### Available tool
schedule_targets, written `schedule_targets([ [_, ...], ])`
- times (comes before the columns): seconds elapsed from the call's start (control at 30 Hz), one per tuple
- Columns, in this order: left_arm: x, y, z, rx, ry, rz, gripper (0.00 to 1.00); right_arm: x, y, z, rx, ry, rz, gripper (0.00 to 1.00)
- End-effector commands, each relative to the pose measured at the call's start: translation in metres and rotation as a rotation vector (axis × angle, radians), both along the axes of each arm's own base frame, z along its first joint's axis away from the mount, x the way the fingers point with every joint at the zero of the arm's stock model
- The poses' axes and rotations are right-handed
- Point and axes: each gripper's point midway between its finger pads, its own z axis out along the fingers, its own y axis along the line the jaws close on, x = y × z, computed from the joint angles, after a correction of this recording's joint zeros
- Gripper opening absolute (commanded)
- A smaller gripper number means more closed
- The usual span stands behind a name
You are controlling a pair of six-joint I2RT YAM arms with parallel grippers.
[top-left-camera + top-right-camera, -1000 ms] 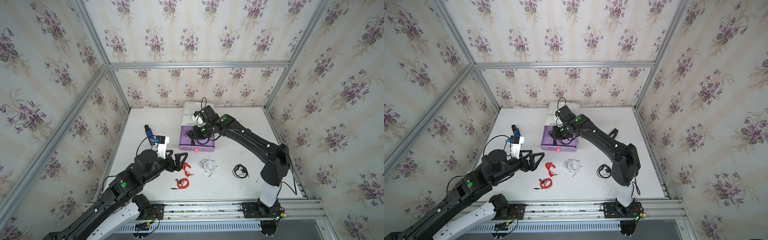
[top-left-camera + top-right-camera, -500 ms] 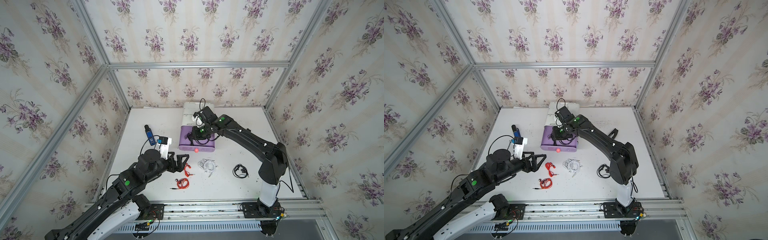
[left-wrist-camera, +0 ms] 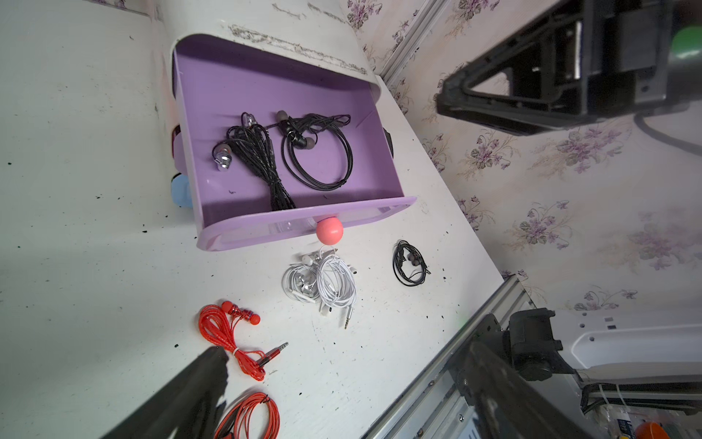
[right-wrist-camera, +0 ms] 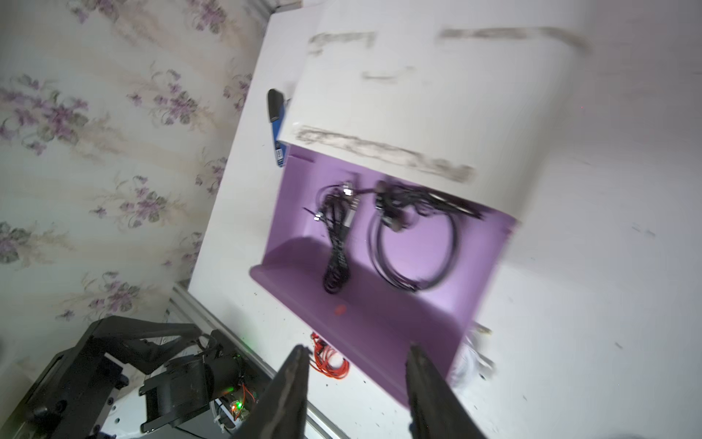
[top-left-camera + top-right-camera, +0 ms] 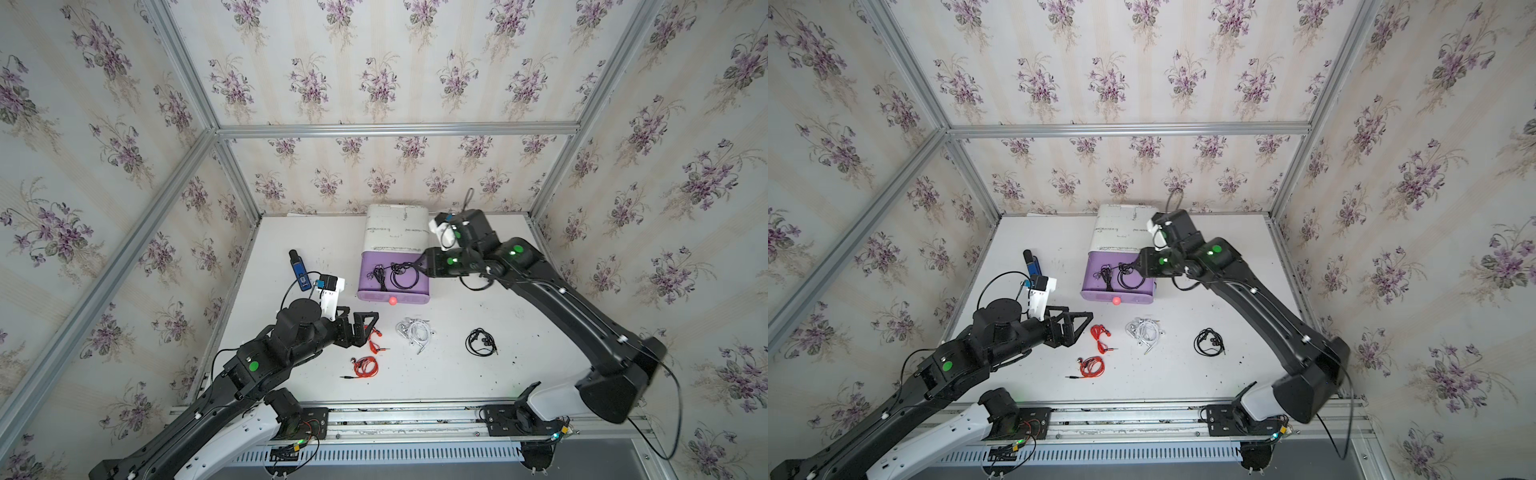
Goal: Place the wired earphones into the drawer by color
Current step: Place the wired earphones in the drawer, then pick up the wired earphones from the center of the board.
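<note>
Two black coils (image 5: 379, 277) of wired earphones lie inside the purple drawer (image 5: 374, 296), far centre of the tabletop (image 5: 519, 365), in both top views. Near of the drawer sit the red coils (image 5: 1091, 368), a white tangle (image 5: 1144, 332) and, further right, a lone black coil (image 5: 1208, 343). The left tool (image 5: 1081, 330) is spread wide and empty, just left of the reds. The right tool (image 5: 422, 266) hangs at the drawer's right wall; it is partly open.

Left wrist view: the cords look light, limp and snag-prone. I'd pinch across a coil's bunched middle, not a bud or jack plug. The white tangle may be one set or two; can't separate them. One red coil is cut off by the frame edge. A blue knob (image 3: 180, 192) peeks from under the drawer; what it belongs to is hidden.

Right wrist view: smeared with blur. The right tool's fingers (image 4: 292, 387) stand partly apart, nothing between them.
</note>
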Motion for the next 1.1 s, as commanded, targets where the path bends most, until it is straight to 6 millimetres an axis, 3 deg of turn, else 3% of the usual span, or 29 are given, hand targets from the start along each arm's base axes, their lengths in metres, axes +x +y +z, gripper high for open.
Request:
schedule_targets([
  [0.0,-0.002,-0.003,-0.001,-0.008,0.0,-0.023,1.0,-0.011,-0.081,-0.038,-0.035,0.12,-0.252,0.47],
  [0.07,-0.002,-0.006,-0.004,-0.01,0.008,-0.03,1.0,-0.025,-0.116,-0.067,-0.074,0.195,-0.354,0.48],
  [0.17,-0.002,-0.008,-0.007,-0.014,0.019,-0.036,1.0,-0.043,-0.144,-0.115,-0.176,0.319,-0.437,0.5],
  [0.27,-0.002,-0.009,-0.008,-0.017,0.021,-0.036,1.0,-0.052,-0.153,-0.147,-0.238,0.395,-0.464,0.52],
  [0.47,-0.002,-0.008,-0.012,-0.02,0.025,-0.032,1.0,-0.064,-0.156,-0.193,-0.292,0.501,-0.469,0.56],
  [0.77,-0.001,-0.009,-0.017,-0.025,0.029,-0.029,1.0,-0.088,-0.183,-0.236,-0.463,0.595,-0.507,0.57],
  [1.07,0.001,-0.01,-0.018,-0.02,0.028,-0.028,1.0,-0.083,-0.187,-0.251,-0.51,0.598,-0.515,0.57],
])
